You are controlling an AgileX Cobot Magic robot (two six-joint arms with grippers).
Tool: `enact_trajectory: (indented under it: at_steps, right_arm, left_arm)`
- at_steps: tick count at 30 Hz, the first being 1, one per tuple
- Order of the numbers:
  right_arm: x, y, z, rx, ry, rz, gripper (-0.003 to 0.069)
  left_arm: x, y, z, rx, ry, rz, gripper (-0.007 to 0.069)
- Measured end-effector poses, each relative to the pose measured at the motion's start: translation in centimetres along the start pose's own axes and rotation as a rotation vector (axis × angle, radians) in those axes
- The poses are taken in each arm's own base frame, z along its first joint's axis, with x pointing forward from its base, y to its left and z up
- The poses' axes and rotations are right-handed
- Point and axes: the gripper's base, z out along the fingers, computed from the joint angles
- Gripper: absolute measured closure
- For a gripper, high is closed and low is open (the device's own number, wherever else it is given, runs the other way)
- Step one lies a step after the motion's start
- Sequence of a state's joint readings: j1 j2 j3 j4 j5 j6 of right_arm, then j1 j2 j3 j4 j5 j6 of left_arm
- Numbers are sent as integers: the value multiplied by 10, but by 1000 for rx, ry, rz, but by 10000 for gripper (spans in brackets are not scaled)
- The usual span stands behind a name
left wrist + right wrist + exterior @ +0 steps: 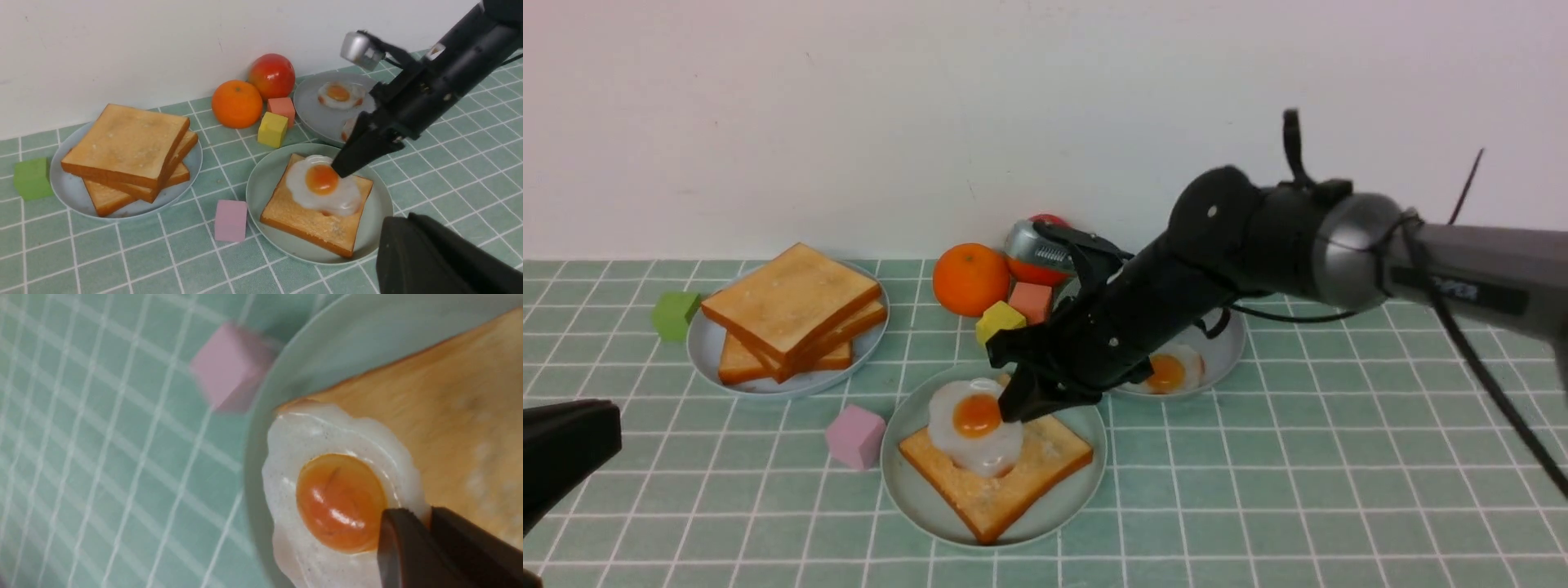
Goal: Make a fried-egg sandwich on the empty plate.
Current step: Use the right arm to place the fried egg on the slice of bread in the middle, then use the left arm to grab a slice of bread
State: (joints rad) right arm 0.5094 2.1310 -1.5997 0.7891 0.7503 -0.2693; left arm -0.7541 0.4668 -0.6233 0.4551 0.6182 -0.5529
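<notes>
1. The fried egg lies on a single toast slice. Its white overhangs the slice's back-left corner, and no second slice covers it.
2. That toast slice rests in the mint-green plate, the front-centre plate on the green tiled tabletop.
3. My right gripper comes down from the right. Its two dark fingers are drawn almost together on the rim of the egg's white, just beside the yolk, so I am pinching the egg's edge. The right wrist view shows only a sliver between them.
4. My left gripper is held high at the front left, well apart from the plate. Its fingers are closed.
5. A pink cube stands just beside the plate's left rim.
6. Behind the plate are a yellow cube, a salmon cube, an orange and a red fruit.
7. At the back left, a pile of toast fills a blue-grey plate, with a green cube at its left.
8. At the back right, partly behind my arm, another blue-grey plate holds two spare eggs.
</notes>
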Motion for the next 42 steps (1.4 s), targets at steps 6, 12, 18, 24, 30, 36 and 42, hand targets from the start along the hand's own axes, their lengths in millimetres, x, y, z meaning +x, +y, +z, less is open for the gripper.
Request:
enact_trajectory:
  at_steps: [6, 12, 18, 24, 30, 36, 42]
  right_arm:
    - [1, -11, 13, 34, 1, 35, 587]
    - [1, -15, 13, 59, 2, 17, 498]
    - [-5, -6, -24, 34, 41, 0, 301]
    - [2, 36, -133, 133, 30, -215, 355]
    - [44, 69, -227, 266, -60, -319, 566]
    - [103, 79, -277, 280, -138, -344, 659]
    - [142, 74, -292, 288, -183, -356, 658]
  left_arm:
    - [0, 0, 0, 0, 0, 0, 626]
    - [0, 0, 0, 0, 0, 0, 620]
    - [6, -1, 12, -33, 97, -7, 610]
    - [11, -12, 63, -95, 316, 26, 638]
    - [-9, -20, 128, -167, 453, 77, 638]
    - [-30, 29, 196, -237, 550, 47, 638]
    - [-28, 93, 256, -285, 599, -32, 636]
